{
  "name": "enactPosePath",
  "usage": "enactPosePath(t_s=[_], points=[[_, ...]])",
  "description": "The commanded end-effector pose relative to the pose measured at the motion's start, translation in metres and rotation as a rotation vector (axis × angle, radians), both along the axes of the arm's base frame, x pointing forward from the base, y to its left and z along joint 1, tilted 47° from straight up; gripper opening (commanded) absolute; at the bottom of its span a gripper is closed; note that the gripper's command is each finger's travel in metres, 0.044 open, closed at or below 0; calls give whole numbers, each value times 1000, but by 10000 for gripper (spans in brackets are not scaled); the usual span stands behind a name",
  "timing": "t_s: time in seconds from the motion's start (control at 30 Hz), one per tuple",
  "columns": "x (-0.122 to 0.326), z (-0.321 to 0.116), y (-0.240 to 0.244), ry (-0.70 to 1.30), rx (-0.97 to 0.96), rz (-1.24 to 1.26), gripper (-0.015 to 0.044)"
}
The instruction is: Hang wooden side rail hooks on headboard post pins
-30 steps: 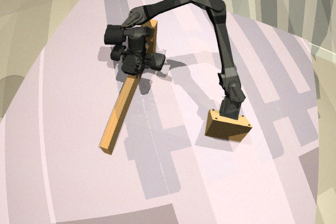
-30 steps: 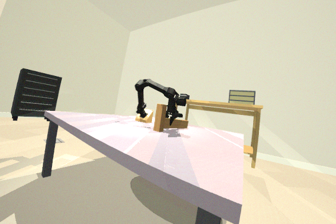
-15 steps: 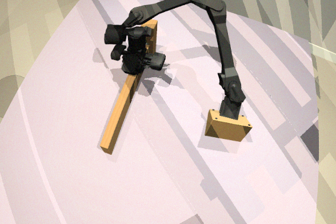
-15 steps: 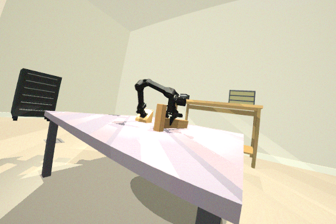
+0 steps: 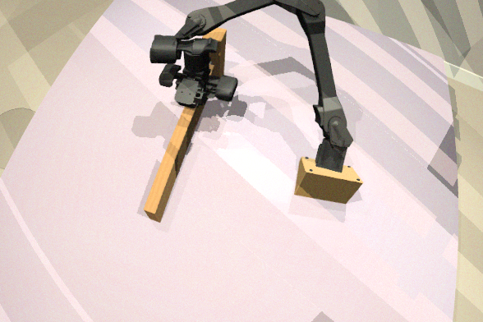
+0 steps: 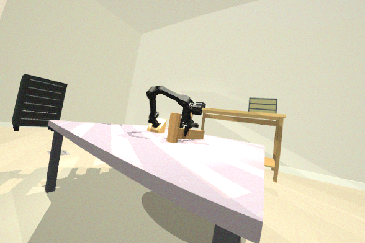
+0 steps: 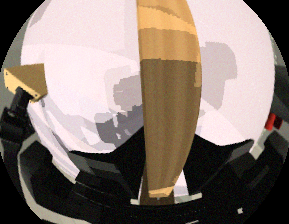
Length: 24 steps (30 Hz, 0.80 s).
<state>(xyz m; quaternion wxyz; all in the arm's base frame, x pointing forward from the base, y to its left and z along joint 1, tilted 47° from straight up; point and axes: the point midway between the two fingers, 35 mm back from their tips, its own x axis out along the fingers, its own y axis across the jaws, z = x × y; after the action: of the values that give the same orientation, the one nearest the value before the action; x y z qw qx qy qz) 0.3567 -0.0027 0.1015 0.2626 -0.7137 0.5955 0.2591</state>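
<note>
The wooden side rail [image 5: 172, 156] [image 6: 198, 134] [image 7: 170, 90] runs from the gripper toward the front left in the top view, its far end low at the table. The headboard post [image 5: 220, 59] [image 6: 173, 128] stands upright at the rail's near end, partly behind the arm. My gripper [image 6: 186, 133] [image 7: 160, 127] is shut on the rail close to the post; the wrist view shows a finger on each side of the wood. The steel hooks, the slot's pins and whether they meet are hidden by the gripper and the post.
The arm arches from its wooden base block [image 5: 326, 186] [image 6: 161, 126] [image 7: 32, 80], right of the rail in the top view. A red object [image 7: 273, 121] shows at the wrist view's right edge. A black cabinet [image 6: 40, 102] and a wooden side table [image 6: 242, 113] stand beyond the worktable [image 6: 192, 170].
</note>
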Motion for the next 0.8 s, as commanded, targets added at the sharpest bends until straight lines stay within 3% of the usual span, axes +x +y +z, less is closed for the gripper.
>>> enactPosePath(t_s=[0.0, 0.77], points=[[1, 2, 1, -11, -3, 8, 0], [2, 0, -1, -11, -3, 8, 0]])
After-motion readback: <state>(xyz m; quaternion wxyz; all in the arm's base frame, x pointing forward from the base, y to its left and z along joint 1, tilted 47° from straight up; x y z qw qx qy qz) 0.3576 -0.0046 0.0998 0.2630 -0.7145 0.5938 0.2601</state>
